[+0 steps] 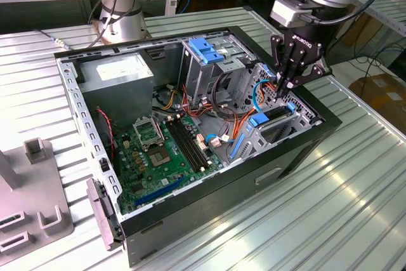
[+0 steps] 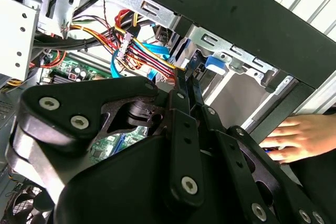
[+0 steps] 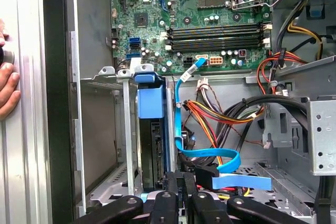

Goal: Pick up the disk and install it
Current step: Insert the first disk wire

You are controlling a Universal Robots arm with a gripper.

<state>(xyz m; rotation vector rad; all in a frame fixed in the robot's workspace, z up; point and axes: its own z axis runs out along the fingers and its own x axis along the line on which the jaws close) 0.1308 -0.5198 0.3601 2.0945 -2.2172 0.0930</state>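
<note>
The disk [image 1: 274,114] stands on edge in the metal cage at the case's corner on the exterior view's right, a blue carrier frame around it. In the first wrist view the disk [image 3: 156,150] sits deep in its slot under a blue tab. My gripper [image 1: 281,90] hangs straight down beside it, fingers drawn together into a narrow point. In both wrist views the fingertips [image 3: 178,181] [image 2: 185,85] are beside the carrier, by the cables. What they pinch is hidden.
The open computer case [image 1: 209,176] lies on a slatted metal table. Inside are a green motherboard [image 1: 165,150], a grey power supply [image 1: 117,71], a cage with a blue clip [image 1: 206,49] and bundled cables [image 3: 220,114]. A person's hand [image 2: 299,135] rests by the case wall. A grey fixture [image 1: 32,207] stands at the exterior view's left.
</note>
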